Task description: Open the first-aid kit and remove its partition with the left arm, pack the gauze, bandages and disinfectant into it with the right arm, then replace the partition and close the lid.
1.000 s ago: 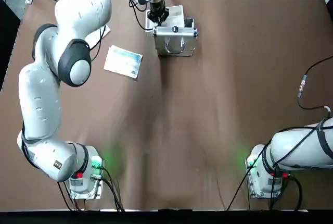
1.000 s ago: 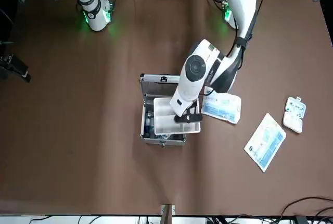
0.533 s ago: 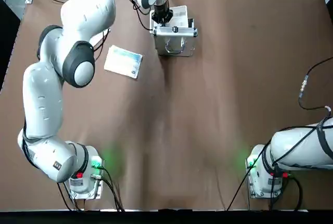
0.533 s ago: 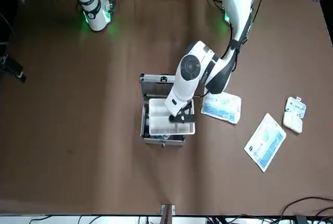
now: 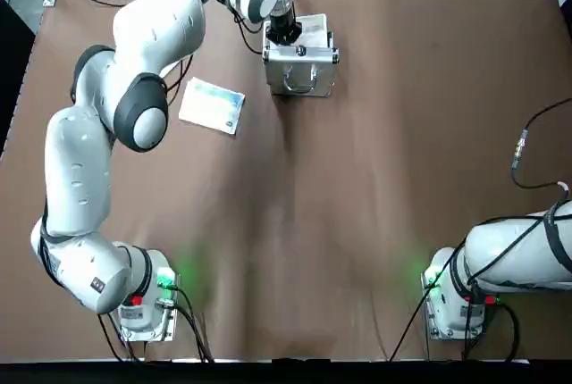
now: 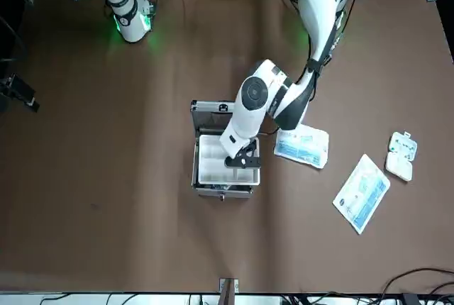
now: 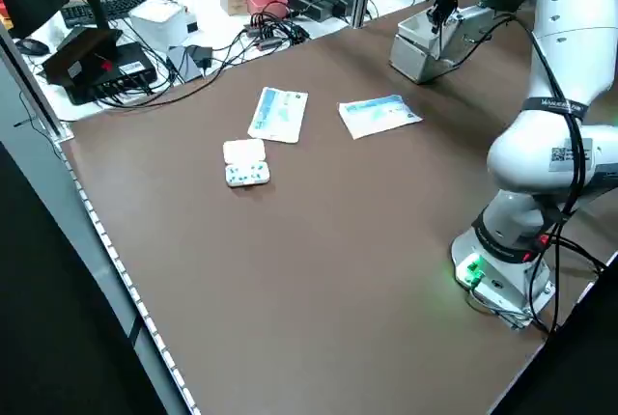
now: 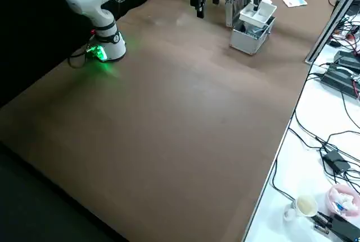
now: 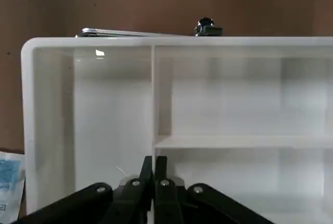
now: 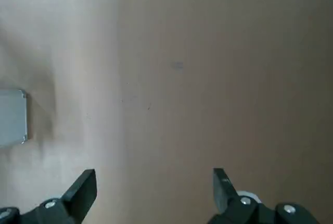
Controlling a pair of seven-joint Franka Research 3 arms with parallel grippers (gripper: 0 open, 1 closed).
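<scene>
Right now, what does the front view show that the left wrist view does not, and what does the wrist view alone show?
Only the front view shows the open metal case as a whole, the two flat packets, the small pill box and the right arm's base. Only the left wrist view shows the left gripper shut on a dividing wall of the partition, and the partition's inner compartments close up. Both show the partition at the case, a blue-printed packet beside it, and the brown table.
</scene>
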